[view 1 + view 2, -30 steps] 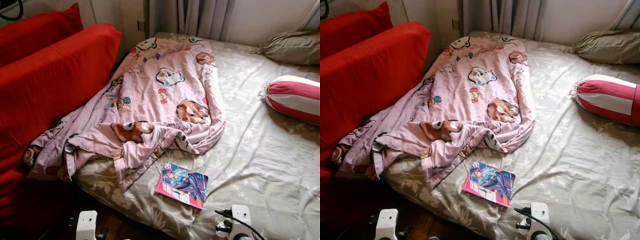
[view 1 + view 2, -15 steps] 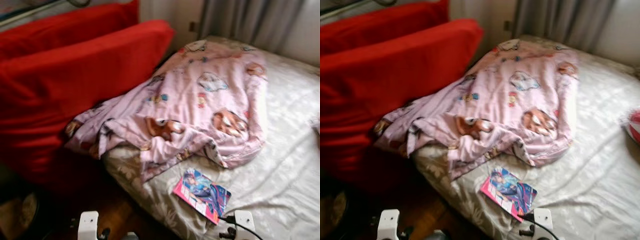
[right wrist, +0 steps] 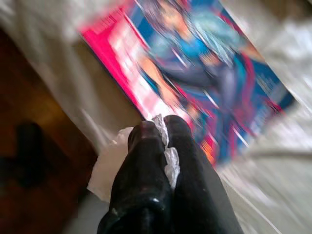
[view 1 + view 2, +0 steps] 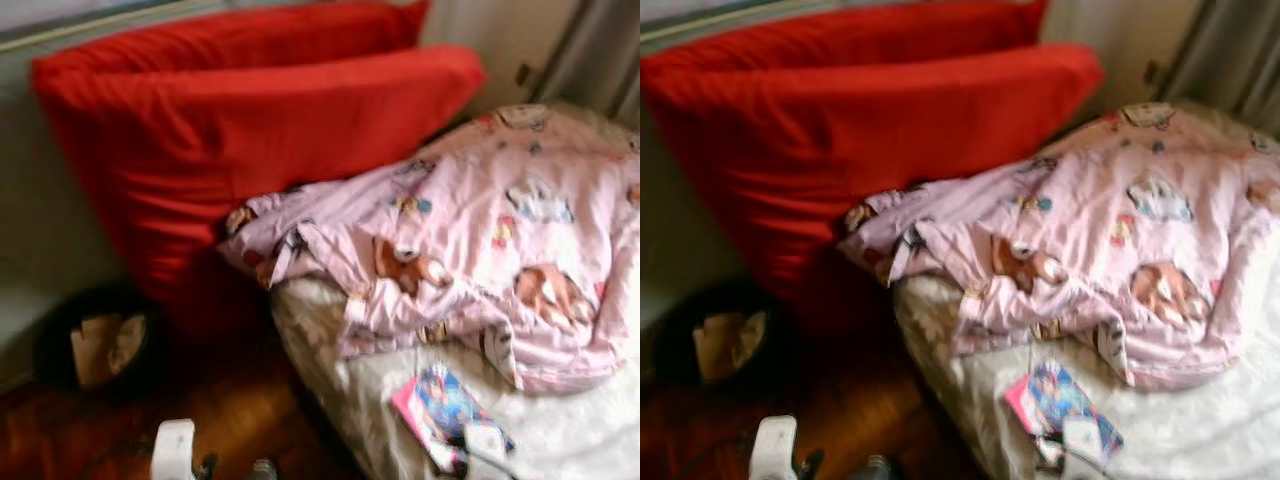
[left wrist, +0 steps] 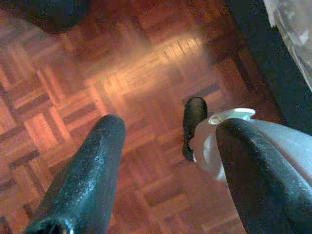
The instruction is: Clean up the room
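Observation:
My right gripper [image 3: 157,127] is shut on a crumpled white tissue [image 3: 113,168] and hangs just above a pink and blue comic book [image 3: 204,73]. The book [image 4: 445,415] lies near the front edge of the bed. A pink cartoon-print blanket [image 4: 500,230] is bunched over the bed's left corner. My left gripper [image 5: 170,161] is open and holds nothing, high over the parquet floor [image 5: 122,83]. The head views are blurred.
Two big red cushions [image 4: 250,130] stand against the wall left of the bed. A dark round bin [image 4: 95,345] with something tan inside sits on the wooden floor [image 4: 200,415] below them. Grey curtains [image 4: 1230,60] hang at the far right.
The head camera has swung left: the pillows on the bed have left the picture and the dark bin and floor have come in. The book and blanket lie as before.

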`<state>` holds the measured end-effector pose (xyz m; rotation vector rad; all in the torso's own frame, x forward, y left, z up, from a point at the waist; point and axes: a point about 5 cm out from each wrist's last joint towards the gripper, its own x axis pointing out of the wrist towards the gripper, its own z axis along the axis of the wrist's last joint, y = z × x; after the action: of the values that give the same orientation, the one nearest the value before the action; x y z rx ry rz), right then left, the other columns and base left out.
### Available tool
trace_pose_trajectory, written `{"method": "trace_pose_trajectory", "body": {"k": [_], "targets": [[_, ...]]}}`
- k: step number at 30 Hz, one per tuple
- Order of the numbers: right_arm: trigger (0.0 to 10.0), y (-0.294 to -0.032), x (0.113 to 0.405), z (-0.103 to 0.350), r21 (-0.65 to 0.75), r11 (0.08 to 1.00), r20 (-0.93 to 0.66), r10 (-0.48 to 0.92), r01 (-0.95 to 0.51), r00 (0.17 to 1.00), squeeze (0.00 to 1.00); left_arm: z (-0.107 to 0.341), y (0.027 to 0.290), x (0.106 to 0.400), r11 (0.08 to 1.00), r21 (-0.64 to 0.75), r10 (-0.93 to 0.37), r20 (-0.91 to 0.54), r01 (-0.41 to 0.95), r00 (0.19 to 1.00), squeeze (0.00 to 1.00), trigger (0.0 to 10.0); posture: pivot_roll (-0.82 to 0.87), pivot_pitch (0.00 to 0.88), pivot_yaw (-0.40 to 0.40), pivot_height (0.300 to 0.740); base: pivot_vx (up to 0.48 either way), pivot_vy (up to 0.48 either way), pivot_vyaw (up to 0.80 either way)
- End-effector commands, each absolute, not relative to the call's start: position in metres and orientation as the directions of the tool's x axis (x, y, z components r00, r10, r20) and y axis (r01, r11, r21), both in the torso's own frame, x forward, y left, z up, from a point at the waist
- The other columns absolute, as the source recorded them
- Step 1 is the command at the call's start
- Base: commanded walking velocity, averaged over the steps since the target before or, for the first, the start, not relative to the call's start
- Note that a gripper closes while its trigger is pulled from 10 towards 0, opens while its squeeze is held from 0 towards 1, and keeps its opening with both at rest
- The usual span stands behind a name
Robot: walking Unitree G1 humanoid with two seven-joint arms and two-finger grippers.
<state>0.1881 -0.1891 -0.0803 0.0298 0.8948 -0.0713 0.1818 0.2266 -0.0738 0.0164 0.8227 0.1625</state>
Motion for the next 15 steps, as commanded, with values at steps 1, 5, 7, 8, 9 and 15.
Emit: {"method": "trace_pose_trajectory", "body": {"k": [1, 5, 7, 8, 9, 15], "targets": [[10.0, -0.1973, 0.1686, -0.0887, -0.019, 0.994, -0.818, -0.077, 0.106, 0.571, 0.00, -0.0779, 0.2238, 0.1756, 0.986, 0.069, 0.153, -0.744, -0.152, 0.650, 0.00, 10.0, 0.11, 0.181, -0.058, 0.736, 0.000, 0.000, 0.00], [10.0, -0.1966, 0.1689, -0.0888, -0.019, 0.994, -0.819, -0.078, 0.109, 0.568, 0.00, -0.0785, 0.2233, 0.1749, 0.986, 0.071, 0.153, -0.749, -0.152, 0.645, 0.00, 10.0, 0.12, 0.183, -0.058, 0.736, 0.000, 0.000, 0.00], [10.0, -0.1961, 0.1690, -0.0889, -0.017, 0.994, -0.820, -0.077, 0.111, 0.568, 0.00, -0.0788, 0.2229, 0.1745, 0.986, 0.070, 0.152, -0.750, -0.151, 0.643, 0.00, 10.0, 0.12, 0.183, -0.058, 0.736, 0.000, 0.000, 0.00], [10.0, -0.1960, 0.1689, -0.0889, -0.016, 0.994, -0.820, -0.078, 0.113, 0.567, 0.00, -0.0789, 0.2229, 0.1744, 0.986, 0.070, 0.152, -0.751, -0.151, 0.643, 0.00, 10.0, 0.12, 0.183, -0.057, 0.736, 0.000, 0.000, 0.00], [10.0, -0.1958, 0.1689, -0.0889, -0.015, 0.993, -0.820, -0.077, 0.113, 0.567, 0.00, -0.0790, 0.2228, 0.1742, 0.986, 0.071, 0.151, -0.752, -0.150, 0.642, 0.00, 10.0, 0.12, 0.183, -0.056, 0.736, 0.000, 0.000, 0.00], [10.0, -0.1921, 0.1693, -0.0893, -0.003, 0.995, -0.821, -0.061, 0.104, 0.568, 0.00, -0.0797, 0.2226, 0.1735, 0.986, 0.075, 0.155, -0.757, -0.152, 0.635, 0.00, 10.0, 0.12, 0.181, -0.055, 0.736, 0.000, 0.000, 0.00]]}}
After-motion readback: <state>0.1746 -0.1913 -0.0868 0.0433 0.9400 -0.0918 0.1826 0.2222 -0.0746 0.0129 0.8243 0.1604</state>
